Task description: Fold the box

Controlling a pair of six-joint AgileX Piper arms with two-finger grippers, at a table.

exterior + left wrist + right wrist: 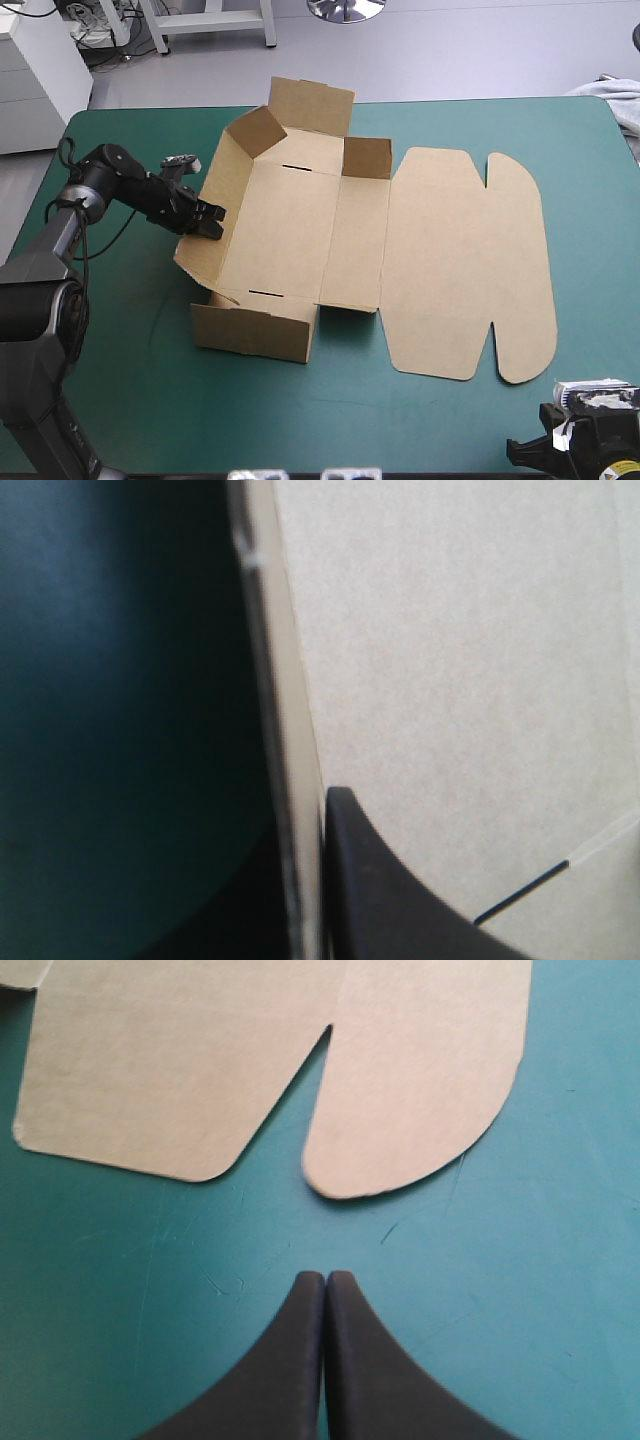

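Note that your left gripper (212, 222) is clamped on the raised left wall (222, 180) of the box (290, 230). In the left wrist view the board's edge runs between the fingers, with one black finger (400, 910) pressed flat against the wall's inner face. The jaws are all but closed, with only the sheet between them. Your right gripper (325, 1285) has its fingers pressed together in one pointed arch and holds nothing. It hangs over the bare teal-green cover (130, 380) near the table's near right corner. A rounded flap (420, 1090) of the lid (465, 260) lies just ahead of it, not touching. The box sits at the table's middle. Its near wall (255, 330) and far wall (310, 100) are raised, and its lid lies flat to the right.
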